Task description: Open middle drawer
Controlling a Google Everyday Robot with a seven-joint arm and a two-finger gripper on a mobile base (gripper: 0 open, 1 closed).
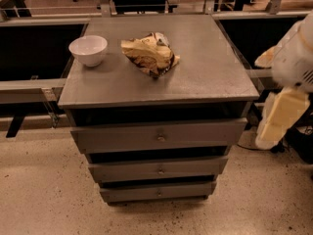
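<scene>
The grey cabinet [161,82] stands in the middle of the camera view with three drawer fronts. The middle drawer [195,168] is the second front, long and flat, with a small brass knob [160,170] at its centre. It sits in line between the bigger top front [205,133] and the smallest bottom front [190,191], with dark gaps above and below it. My gripper [281,119], a cream part hanging from the white arm [296,53], is at the right edge, beside the cabinet's right side above the height of the cabinet top and apart from it.
A white bowl [88,49] and a crumpled chip bag [149,54] lie on the cabinet top. Metal rails [29,84] run behind on both sides. Speckled floor [44,195] spreads in front and to the left.
</scene>
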